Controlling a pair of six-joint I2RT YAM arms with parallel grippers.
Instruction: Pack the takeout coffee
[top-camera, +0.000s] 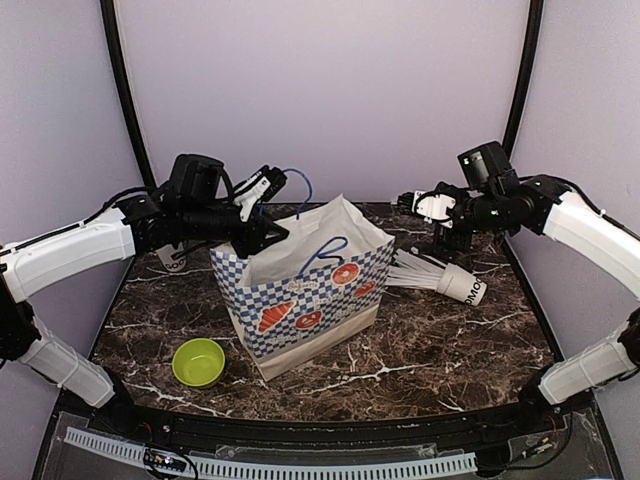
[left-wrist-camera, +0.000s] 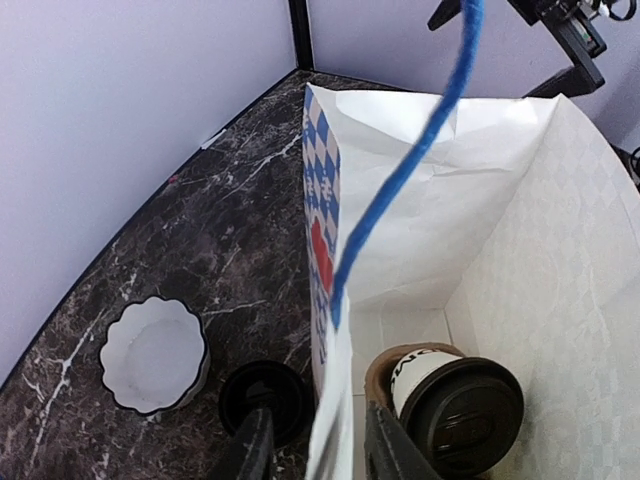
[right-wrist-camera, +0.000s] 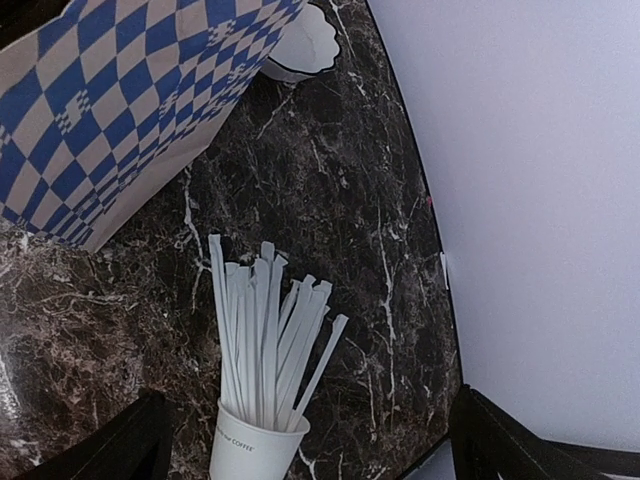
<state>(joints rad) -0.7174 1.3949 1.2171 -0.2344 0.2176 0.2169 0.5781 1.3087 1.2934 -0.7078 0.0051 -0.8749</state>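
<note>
Nearest the arm bases, one lime-green bowl (top-camera: 198, 361) sits alone on the dark marble table (top-camera: 440, 350). Behind it stands one paper bag (top-camera: 300, 300), blue-and-white checked with pastry pictures, its mouth open. It has two blue cord handles: one handle (top-camera: 325, 250) droops into the mouth, and the other handle (top-camera: 301, 187) loops up by the left arm.

To the bag's right, one white straw cup (top-camera: 462, 284) lies on its side, its bundle of white straws (top-camera: 415, 272) pointing toward the bag.

The right gripper (right-wrist-camera: 305, 430) hangs above this cup with its fingers spread wide and nothing between them.

The left gripper (left-wrist-camera: 320, 445) is at the bag's far left rim, its fingers only narrowly apart. One finger is outside the paper wall and one inside, and a sliver of gap shows on each side of the paper.

There are two takeout coffees. One coffee cup (left-wrist-camera: 455, 405), lettered and black-lidded, stands inside the bag on its floor. The second coffee cup (left-wrist-camera: 265, 395), of which only the black lid shows, stands on the table just outside the bag wall. Beside it is one white scalloped bowl (left-wrist-camera: 155, 352).
</note>
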